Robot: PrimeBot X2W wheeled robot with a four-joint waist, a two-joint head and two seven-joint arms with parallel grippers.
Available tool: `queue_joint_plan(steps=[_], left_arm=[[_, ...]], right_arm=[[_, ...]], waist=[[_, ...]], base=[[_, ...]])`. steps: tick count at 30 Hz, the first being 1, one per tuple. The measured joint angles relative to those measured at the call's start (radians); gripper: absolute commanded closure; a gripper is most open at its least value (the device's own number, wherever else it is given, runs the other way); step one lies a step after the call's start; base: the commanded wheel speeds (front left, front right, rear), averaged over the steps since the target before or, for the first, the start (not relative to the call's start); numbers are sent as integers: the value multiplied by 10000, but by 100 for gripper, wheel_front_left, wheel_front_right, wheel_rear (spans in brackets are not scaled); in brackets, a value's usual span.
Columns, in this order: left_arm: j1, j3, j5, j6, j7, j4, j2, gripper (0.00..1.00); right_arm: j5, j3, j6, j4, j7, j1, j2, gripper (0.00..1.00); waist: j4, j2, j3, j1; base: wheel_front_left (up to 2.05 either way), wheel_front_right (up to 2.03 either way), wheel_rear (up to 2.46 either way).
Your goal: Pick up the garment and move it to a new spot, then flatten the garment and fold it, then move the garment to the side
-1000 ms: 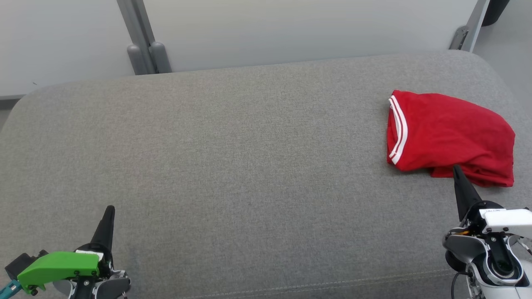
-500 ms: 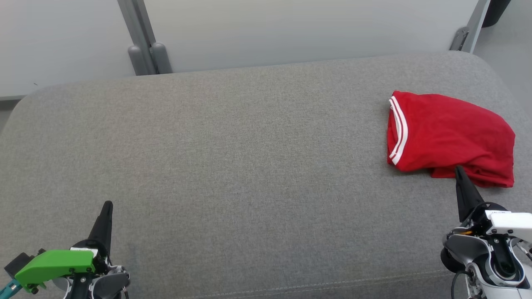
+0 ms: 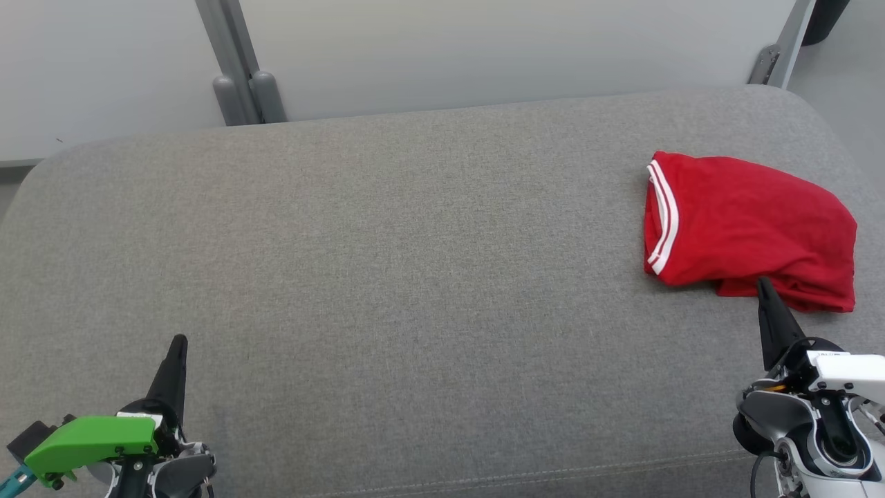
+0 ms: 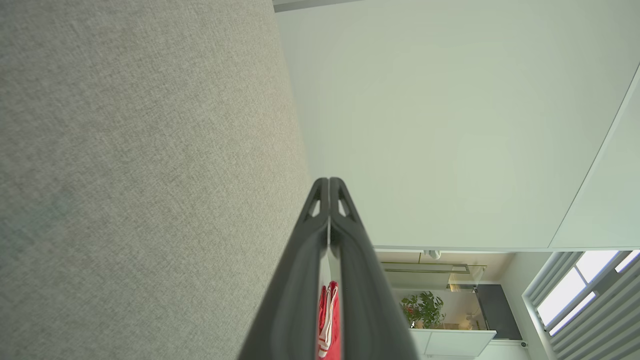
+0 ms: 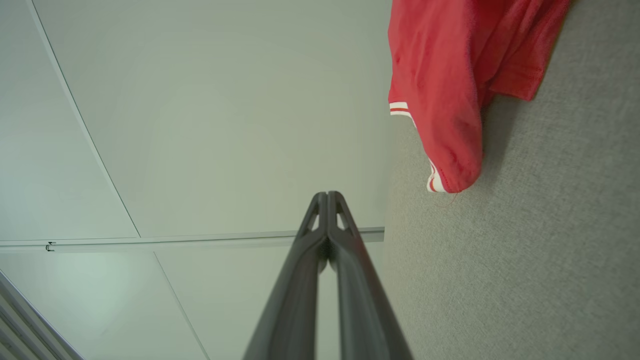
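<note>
The garment (image 3: 750, 228) is red with white stripes along one edge and lies folded in a compact bundle at the right side of the grey fabric surface (image 3: 415, 277). My right gripper (image 3: 762, 283) is shut and empty, its tip just short of the garment's near edge. The right wrist view has the garment (image 5: 450, 75) at the upper right, apart from the shut gripper (image 5: 327, 194). At the lower left my left gripper (image 3: 179, 340) is shut and empty, far from the garment. Its wrist view has the closed fingertips (image 4: 329, 180) and a sliver of the garment (image 4: 327, 320) between the fingers.
A pale wall panel (image 3: 484, 48) runs behind the surface, with grey posts (image 3: 242, 83) at the back left and a metal bracket (image 3: 764, 62) at the back right. The surface's front seam (image 3: 484, 477) runs close to my arms.
Both grippers stayed almost in place between the earliest frame and half a second ago. Nothing has moved since. The garment lies as before.
</note>
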Motion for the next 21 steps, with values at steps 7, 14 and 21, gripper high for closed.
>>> queue_joint_plan(steps=[7,14,21], left_arm=[[-2,6,0,0,0,8,-2,100],[-3,12,0,0,2,10,-2,100],[-4,15,0,-2,2,12,-2,100]], right_arm=[[-2,-4,0,6,0,-1,2,100],[-2,-6,0,13,0,-2,2,100],[-2,-8,0,17,2,-3,4,100]], waist=[[0,0,0,0],[0,0,-1,0],[0,0,-1,0]], base=[[0,0,0],[0,0,0],[0,0,0]])
